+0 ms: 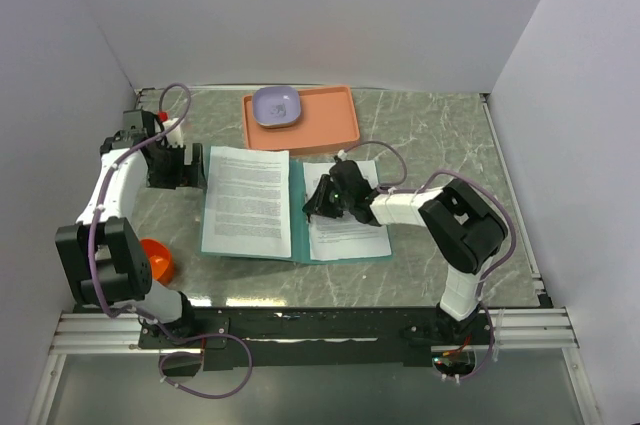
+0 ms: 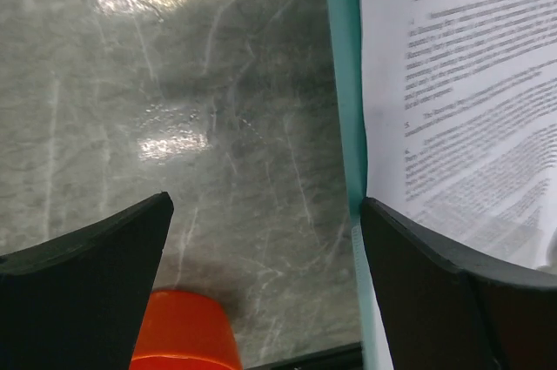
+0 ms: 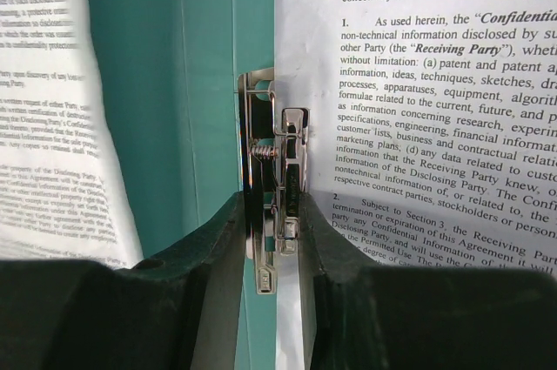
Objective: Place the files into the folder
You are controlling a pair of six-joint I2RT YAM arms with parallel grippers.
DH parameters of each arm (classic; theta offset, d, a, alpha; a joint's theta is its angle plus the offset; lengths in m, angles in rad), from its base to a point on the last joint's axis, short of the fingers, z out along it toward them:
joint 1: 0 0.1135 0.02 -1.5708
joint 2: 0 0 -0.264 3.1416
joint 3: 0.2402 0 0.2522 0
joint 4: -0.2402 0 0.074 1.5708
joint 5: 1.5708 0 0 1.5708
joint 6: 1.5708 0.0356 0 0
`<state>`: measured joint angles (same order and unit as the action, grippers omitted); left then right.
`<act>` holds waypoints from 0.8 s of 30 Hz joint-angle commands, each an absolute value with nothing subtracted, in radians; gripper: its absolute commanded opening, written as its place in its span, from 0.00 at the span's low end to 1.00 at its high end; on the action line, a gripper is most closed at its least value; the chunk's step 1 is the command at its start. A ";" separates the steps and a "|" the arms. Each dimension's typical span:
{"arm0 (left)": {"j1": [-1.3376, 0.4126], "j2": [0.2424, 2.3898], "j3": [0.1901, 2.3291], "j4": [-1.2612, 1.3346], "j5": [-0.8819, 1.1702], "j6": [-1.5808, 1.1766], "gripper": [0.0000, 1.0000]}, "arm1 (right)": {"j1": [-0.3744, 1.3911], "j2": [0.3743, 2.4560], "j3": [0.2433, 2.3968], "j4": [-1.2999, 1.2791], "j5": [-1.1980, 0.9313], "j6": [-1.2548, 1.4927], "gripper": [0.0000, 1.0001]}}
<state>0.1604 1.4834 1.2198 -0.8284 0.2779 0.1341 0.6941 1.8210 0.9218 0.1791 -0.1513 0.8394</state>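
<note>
Right gripper [image 3: 274, 213] clamps the teal folder's [image 3: 148, 83] metal clip [image 3: 291, 139]; flimsy sheets [image 3: 418, 83] beside it likely need edge grips; left gripper [image 2: 265, 205] agape.

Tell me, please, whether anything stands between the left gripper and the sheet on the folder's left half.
Nothing visible does. The left gripper is open at the edge of the folder, one finger beside the sheet.

The right hand [image 3: 271, 213] enters from 6 o'clock, its two dark fingers [image 3: 218, 248] pinching the metal fastener [image 3: 291, 139] on the spine of the teal folder [image 3: 174, 83]. A printed sheet [image 3: 418, 83] fills the 3 o'clock side, its edge at the fastener. Another sheet [image 3: 43, 109] lies at 9 o'clock.
</note>
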 commanded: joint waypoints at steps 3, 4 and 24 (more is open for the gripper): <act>0.219 1.535 1.302 -0.897 0.520 0.124 0.96 | 0.692 1.842 0.808 0.106 -0.275 0.897 0.00; 0.219 1.537 1.311 -0.902 0.560 0.129 0.96 | 0.692 1.841 0.804 0.113 -0.276 0.899 0.00; 0.158 1.563 1.384 -0.959 0.885 0.106 0.96 | 0.695 1.818 0.842 0.104 -0.281 0.934 0.00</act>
<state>0.2024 1.5864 1.3067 -0.9390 0.7826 0.1322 0.6739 1.8080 0.8513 0.2882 -0.2584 0.8974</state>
